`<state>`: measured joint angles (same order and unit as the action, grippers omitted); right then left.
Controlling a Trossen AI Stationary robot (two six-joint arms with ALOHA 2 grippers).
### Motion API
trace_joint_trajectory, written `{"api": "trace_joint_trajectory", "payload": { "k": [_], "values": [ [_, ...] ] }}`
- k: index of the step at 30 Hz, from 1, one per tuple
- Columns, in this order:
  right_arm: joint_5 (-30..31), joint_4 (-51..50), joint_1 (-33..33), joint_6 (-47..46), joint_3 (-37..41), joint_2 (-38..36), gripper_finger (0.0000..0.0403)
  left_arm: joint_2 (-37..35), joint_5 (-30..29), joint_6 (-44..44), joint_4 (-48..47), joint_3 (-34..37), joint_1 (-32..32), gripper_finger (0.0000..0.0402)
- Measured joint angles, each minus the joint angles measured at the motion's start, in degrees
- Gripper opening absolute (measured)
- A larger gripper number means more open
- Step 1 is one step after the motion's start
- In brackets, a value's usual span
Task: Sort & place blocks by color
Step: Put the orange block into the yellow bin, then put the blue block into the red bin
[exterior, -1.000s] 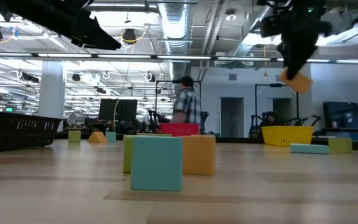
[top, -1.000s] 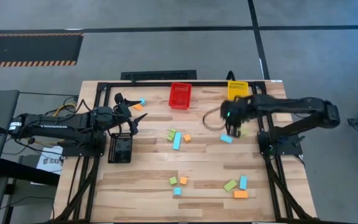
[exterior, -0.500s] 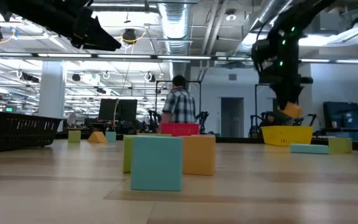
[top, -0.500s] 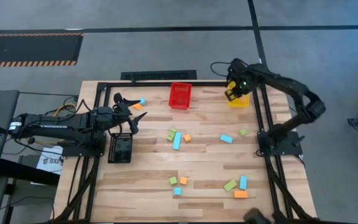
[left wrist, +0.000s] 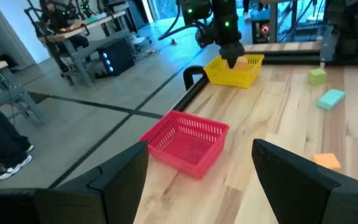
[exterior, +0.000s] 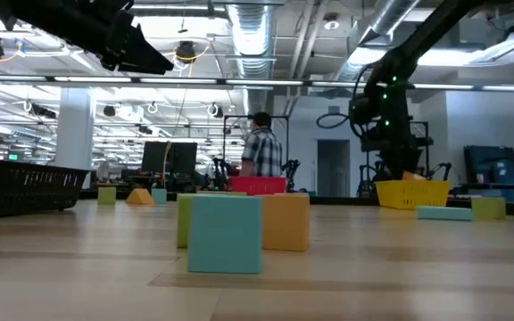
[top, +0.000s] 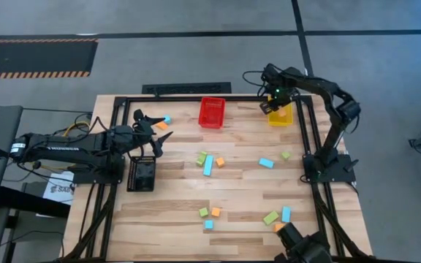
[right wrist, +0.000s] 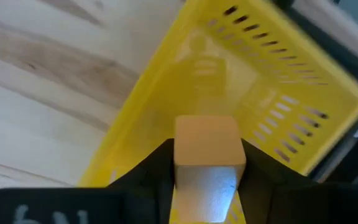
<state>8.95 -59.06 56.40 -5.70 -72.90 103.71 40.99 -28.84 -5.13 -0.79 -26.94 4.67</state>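
Orange block (right wrist: pixel 206 163) between right tool (right wrist: pixel 205 167) fingers, over yellow bin (top: pixel 281 115); left tool (left wrist: pixel 201 177) apart.

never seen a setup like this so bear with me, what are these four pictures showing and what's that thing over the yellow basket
It is a robot with two dark arms at a wooden table, each ending in a two-finger gripper. One picture looks straight down, one looks level across the tabletop, and two come from cameras on the arms' wrists.

Small light blue, orange and green blocks lie scattered on the wood. At the far edge stand a red bin and a yellow bin; a black bin sits near the left side.

The right gripper hangs over the yellow bin with an orange block between its fingers. The left gripper waits open by the table's left edge. A person stands in the room behind.
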Motion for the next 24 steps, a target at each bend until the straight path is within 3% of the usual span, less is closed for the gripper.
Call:
{"api": "trace_joint_trajectory", "payload": {
  "k": [7, 13, 20, 24],
  "values": [
    [0.06, -1.16, 0.00, 0.20, 0.02, 3.13, 0.0225, 0.00, -0.02, 0.46, -2.52, 0.00, 0.00, 0.0277],
    [0.48, -1.25, 0.00, 1.17, 0.02, 2.18, 0.0249, 0.00, -0.04, 0.39, -2.91, 0.00, 0.00, 0.0277],
    [0.39, -4.09, -1.19, -0.38, 0.00, -5.43, 0.0249, 0.00, -0.04, -0.46, -3.05, 0.00, 0.00, 0.0277],
    [0.29, -4.88, -5.59, -3.76, 0.02, -12.04, 0.0249, 0.00, 0.05, 0.59, -4.88, 0.00, 0.00, 0.0277]
  ]
}}
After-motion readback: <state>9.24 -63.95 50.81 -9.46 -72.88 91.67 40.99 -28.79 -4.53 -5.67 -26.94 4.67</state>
